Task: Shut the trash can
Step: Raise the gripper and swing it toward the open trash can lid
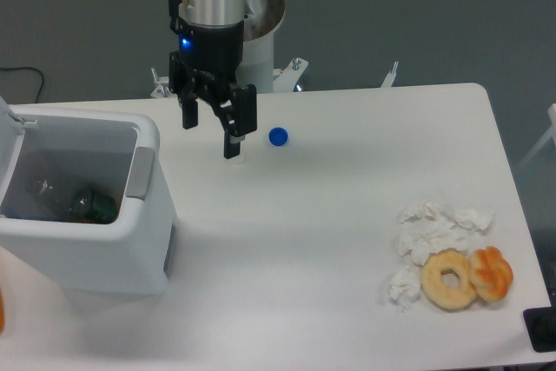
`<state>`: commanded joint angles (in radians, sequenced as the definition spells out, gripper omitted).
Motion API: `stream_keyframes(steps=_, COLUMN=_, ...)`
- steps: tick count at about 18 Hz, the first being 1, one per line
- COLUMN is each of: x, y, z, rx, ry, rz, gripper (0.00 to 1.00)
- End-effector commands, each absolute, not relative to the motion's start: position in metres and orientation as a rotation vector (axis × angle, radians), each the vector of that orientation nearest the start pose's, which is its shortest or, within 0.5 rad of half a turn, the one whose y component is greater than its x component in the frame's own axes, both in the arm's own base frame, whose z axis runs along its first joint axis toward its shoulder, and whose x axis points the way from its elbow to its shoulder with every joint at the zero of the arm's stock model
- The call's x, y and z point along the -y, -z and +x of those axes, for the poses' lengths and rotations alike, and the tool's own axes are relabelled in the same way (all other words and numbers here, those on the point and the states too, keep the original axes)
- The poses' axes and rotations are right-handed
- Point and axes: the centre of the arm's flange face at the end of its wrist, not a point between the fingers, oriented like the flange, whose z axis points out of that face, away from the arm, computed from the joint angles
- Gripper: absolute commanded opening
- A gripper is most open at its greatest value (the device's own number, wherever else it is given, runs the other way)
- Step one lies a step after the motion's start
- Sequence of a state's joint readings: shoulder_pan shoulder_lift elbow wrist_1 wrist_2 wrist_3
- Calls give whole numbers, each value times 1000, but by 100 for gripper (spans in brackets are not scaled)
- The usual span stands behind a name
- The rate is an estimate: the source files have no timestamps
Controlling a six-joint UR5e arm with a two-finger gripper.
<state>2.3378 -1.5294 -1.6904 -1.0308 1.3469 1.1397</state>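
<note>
Trash can (104, 241): left on the table (330, 215), lid up, rubbish inside
Gripper (211, 132): jaws apart, hanging just right of the can
Blue cap (277, 136): beside gripper
Doughnut (449, 279): front right, touching crumpled tissues (430, 232)

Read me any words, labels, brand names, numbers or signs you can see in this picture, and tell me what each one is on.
No readable text anywhere.
The trash can, the hand and the blue cap show no lettering.
The items inside the trash can are too blurred to show any label.
</note>
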Motion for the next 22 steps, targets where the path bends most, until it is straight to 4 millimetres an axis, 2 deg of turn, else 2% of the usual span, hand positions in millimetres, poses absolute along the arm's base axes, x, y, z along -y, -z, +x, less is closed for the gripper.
stream_keyframes(steps=5, x=-473, y=-515, z=-238, rx=-548, ry=-297, rz=-2591, gripper=100)
stream_keyframes(steps=7, x=-468, y=-524, z=-236, rx=-439, ry=-206, rz=-2545, gripper=100)
stream_keyframes(steps=9, x=-463, y=-528, z=-246, rx=-335, ry=-134, rz=-2504, gripper=100)
stream_keyframes(steps=12, x=-458, y=-537, z=-244, rx=-315, ry=-138, rz=-2488, gripper=100)
stream_keyframes(steps=17, x=-446, y=-556, z=-229, rx=-313, ry=-162, rz=-2470, gripper=100)
stream_keyframes(steps=20, x=-444, y=-567, z=-218, rx=-199, ry=-124, rz=-2459, gripper=100)
stream_keyframes(steps=22, x=-445, y=-576, z=-203, rx=-121, ry=-88, rz=-2445, gripper=100)
